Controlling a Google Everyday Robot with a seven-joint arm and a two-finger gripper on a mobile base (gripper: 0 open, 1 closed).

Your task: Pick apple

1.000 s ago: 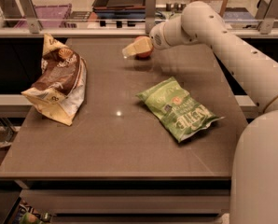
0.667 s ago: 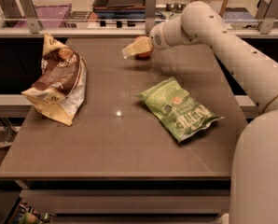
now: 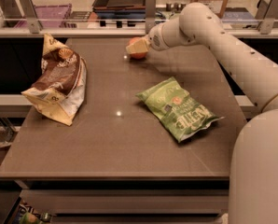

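Little has shifted, but the gripper (image 3: 135, 47) is closing at the apple (image 3: 138, 56) on the brown table (image 3: 106, 148), its hold impossible to tell.

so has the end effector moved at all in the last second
Barely. The end effector sits in almost the same place, at the apple near the far edge of the table, with about the same gap to the green snack bag.

Red-orange apple (image 3: 138, 55) beneath the cream gripper (image 3: 135, 46), far side of the grey-brown table (image 3: 111, 143); green bag (image 3: 178, 108) with white lettering (small red spot near its middle); brown bag (image 3: 57, 80), cream and yellow patches.
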